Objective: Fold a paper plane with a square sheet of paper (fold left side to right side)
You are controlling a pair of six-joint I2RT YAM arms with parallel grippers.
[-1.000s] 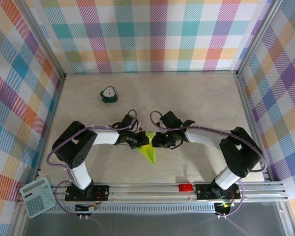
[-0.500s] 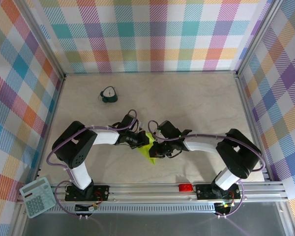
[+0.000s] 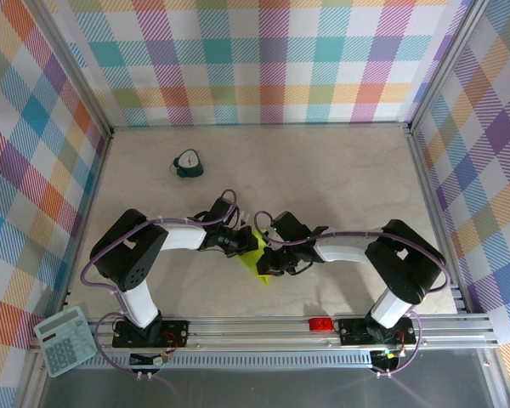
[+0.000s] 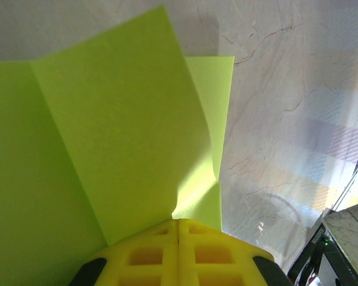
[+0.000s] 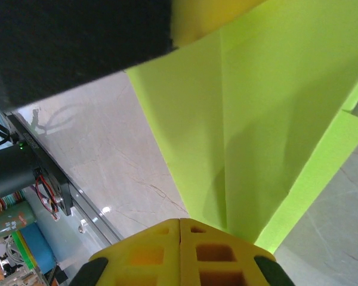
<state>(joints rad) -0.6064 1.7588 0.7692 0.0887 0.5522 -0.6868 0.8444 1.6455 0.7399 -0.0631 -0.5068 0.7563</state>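
The square sheet of paper (image 3: 255, 263) is lime yellow-green and folded into layered flaps with a point toward the near edge. It lies mid-table between both grippers. My left gripper (image 3: 247, 246) is shut on its far left part; in the left wrist view the yellow fingertips (image 4: 178, 221) meet at the paper (image 4: 119, 119) where its flaps converge. My right gripper (image 3: 269, 262) is shut on the paper's right side; in the right wrist view its jaws (image 5: 179, 220) are closed at the lower edge of the paper (image 5: 268, 119). Both fingers (image 5: 209, 18) of the left gripper touch the sheet.
A small teal clock (image 3: 187, 163) stands at the far left of the table. A red block (image 3: 321, 324) sits on the metal rail at the near edge. A calculator (image 3: 64, 340) lies off the near-left corner. Plaid walls close three sides.
My right gripper has moved toward the near edge onto the paper and closed its jaws there. The left gripper has stayed shut in place on the paper.
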